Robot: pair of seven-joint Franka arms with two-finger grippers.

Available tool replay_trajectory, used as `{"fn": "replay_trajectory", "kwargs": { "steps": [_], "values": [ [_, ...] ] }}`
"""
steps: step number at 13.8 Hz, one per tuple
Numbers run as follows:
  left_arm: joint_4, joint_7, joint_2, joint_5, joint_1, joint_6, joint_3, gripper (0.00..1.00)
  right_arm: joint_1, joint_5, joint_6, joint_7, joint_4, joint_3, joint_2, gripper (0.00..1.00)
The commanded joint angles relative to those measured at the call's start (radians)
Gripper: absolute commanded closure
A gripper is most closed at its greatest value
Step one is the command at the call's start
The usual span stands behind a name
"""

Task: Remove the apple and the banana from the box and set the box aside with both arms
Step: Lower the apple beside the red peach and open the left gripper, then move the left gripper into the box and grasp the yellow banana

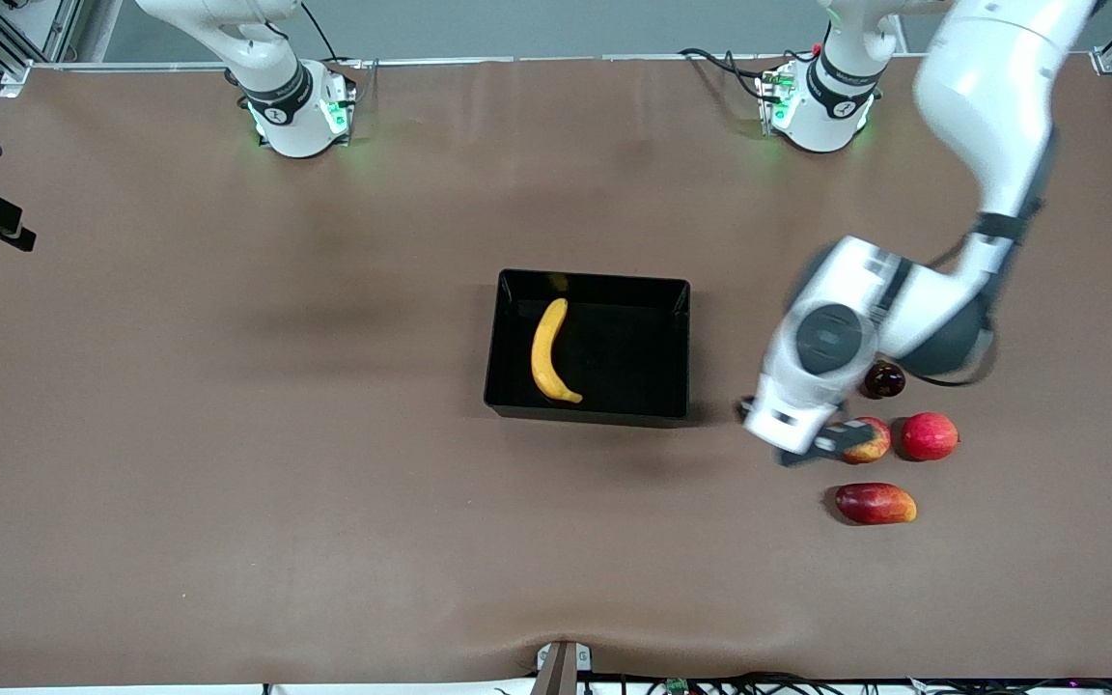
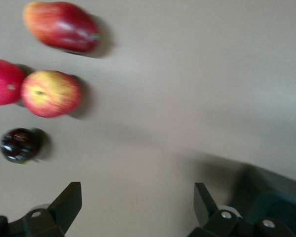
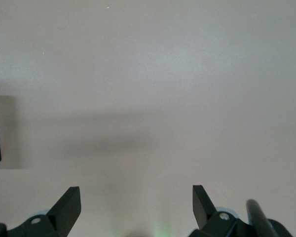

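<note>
Left gripper (image 2: 133, 207): over bare surface (image 1: 228, 483) between the box (image 1: 587, 410) and the fruit cluster, fingers spread wide, holding nothing. Right gripper (image 3: 135, 210): also spread wide and empty, over bare surface up near its base, at the left edge of the front view; waiting.

Apple (image 1: 871, 439): out of the box already, resting on the surface toward the left arm's end, just beside the plain red fruit (image 1: 929, 435), with the dark plum-like fruit (image 1: 883, 379) farther from the front camera and the mango (image 1: 875, 503) nearer to it. Banana (image 1: 552, 351): lying in the box, along the wall at the right arm's end. Box: at mid-surface, well apart from the fruit cluster.

Risks, as judged from here:
- Crowded fruit near the left gripper; a low sweep toward the box likely to nudge the apple or start it rolling.
- Banana close to one wall; little room for a finger on that side, so a chance of striking the rim or shifting the box.
- Banana curved and smooth; a pinch off its middle likely to let it swing or slip.
- Glossy box walls; uneven pull from two arms likely to twist or tip the box, worse with the banana inside.

Writing: no brand or label readable on the box or fruit; small marks on the arm bases too small to read.
</note>
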Motion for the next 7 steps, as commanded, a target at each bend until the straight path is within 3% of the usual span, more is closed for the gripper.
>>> {"fn": "replay_trajectory", "kwargs": {
  "steps": [1, 4, 7],
  "values": [
    [0.084, -0.008, 0.031, -0.006, -0.138, -0.033, 0.006, 0.0, -0.024, -0.005, -0.002, -0.001, 0.017, 0.01, 0.012, 0.0],
    [0.169, -0.019, 0.106, -0.061, -0.244, -0.007, 0.015, 0.0, -0.021, -0.006, 0.0, -0.001, 0.017, 0.01, 0.018, 0.0],
    [0.177, -0.066, 0.152, -0.063, -0.293, 0.131, 0.013, 0.0, -0.019, -0.005, 0.0, -0.001, 0.017, 0.01, 0.018, 0.0]
  ]
}}
